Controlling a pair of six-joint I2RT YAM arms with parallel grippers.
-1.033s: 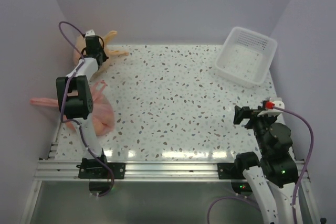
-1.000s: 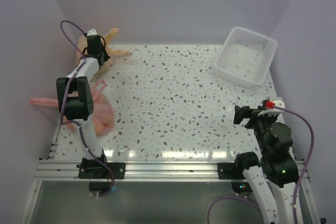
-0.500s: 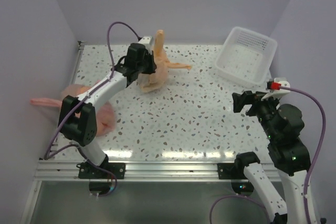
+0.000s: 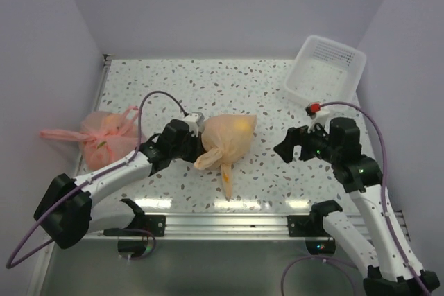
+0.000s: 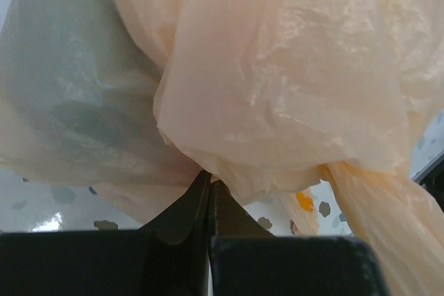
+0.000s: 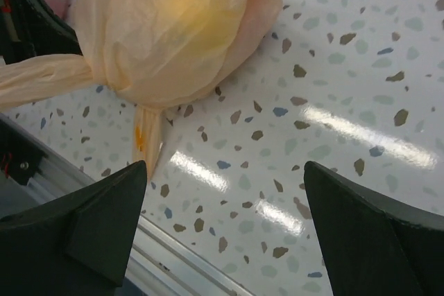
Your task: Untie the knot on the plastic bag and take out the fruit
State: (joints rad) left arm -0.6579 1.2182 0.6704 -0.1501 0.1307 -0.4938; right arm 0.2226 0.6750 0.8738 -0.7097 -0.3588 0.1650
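Left gripper (image 4: 197, 145) is closed, and its own wrist view shows what the overhead one cannot: the two dark fingers (image 5: 182, 207) meet tip to tip with a fold of the plastic bag (image 4: 232, 135) pinched between them. That view is filled almost edge to edge by crinkled peach film, with a greyer, shadowed bulge at the upper left and a small orange mark low and right of centre.

From above, the bag rests on the speckled table (image 4: 277, 102) just below the middle of the frame, directly right of the left gripper, with one handle ear trailing down toward the near rail.

The right wrist view shows the bag from its other side, in the upper left of the frame. The knot (image 6: 95, 73) sits at the bag's left end, where a twisted ear runs off toward the left edge. A yellow fruit (image 6: 184, 1) glows through the film.

Right gripper (image 4: 292, 145) stands wide open and empty, near the bag's right side but apart from it.

A pink bag (image 4: 107, 133) lies at the left edge of the overhead frame, and a white basket (image 4: 325, 74) at the upper right.
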